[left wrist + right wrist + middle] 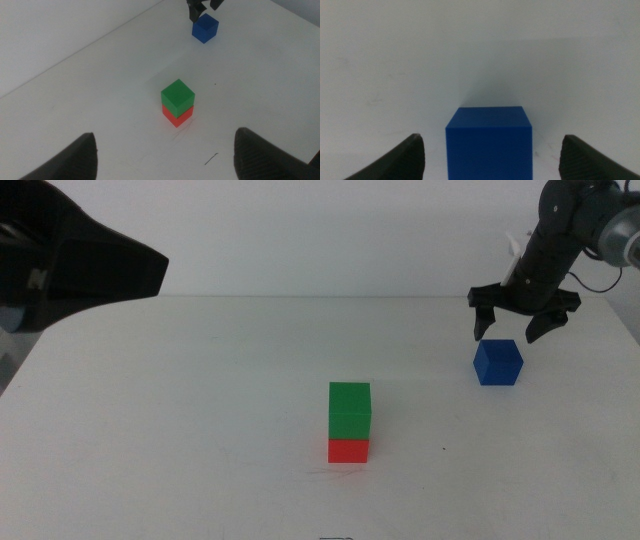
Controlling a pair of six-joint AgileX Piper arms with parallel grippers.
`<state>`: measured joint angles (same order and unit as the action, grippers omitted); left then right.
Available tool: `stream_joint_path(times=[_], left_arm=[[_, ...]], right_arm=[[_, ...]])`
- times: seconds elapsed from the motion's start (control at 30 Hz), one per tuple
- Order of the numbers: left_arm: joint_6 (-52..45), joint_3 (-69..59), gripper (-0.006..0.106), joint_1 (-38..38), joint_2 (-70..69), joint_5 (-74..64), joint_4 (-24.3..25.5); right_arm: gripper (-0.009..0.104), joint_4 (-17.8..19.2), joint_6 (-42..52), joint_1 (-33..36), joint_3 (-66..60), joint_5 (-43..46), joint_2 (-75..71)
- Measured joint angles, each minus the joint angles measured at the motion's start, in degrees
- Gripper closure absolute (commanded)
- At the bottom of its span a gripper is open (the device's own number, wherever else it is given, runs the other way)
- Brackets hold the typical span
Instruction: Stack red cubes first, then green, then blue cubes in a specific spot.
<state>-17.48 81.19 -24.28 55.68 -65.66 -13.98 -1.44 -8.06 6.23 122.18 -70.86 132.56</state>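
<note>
The green cube sits on top of the red cube near the middle of the white table; the stack also shows in the left wrist view, green over red. The blue cube rests alone on the table at the right, and also shows in the left wrist view. My right gripper hovers just above and behind it, jaws open; the right wrist view shows the blue cube between the open jaws. My left gripper is open and empty, raised at the left.
The left arm's dark body fills the upper left of the middle view. The table's far edge meets a white wall.
</note>
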Motion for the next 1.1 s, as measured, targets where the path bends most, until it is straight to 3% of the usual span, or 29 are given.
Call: stream_joint_path(times=[0.6, 0.67, 1.1], left_arm=[[0.0, 0.0, 0.007, 0.0, 0.0, 0.0, 0.1], [0.0, 0.0, 0.007, 0.0, 0.0, 0.0, 0.1], [0.0, 0.0, 0.007, 0.0, 0.0, 0.0, 0.1]], right_arm=[[0.015, 0.0, 0.0, 0.0, 0.0, 0.1, 3.1], [0.027, -0.2, 0.0, 0.0, 0.0, 0.1, 3.1], [0.055, -2.9, 0.0, 0.1, -0.2, 0.1, 3.1]])
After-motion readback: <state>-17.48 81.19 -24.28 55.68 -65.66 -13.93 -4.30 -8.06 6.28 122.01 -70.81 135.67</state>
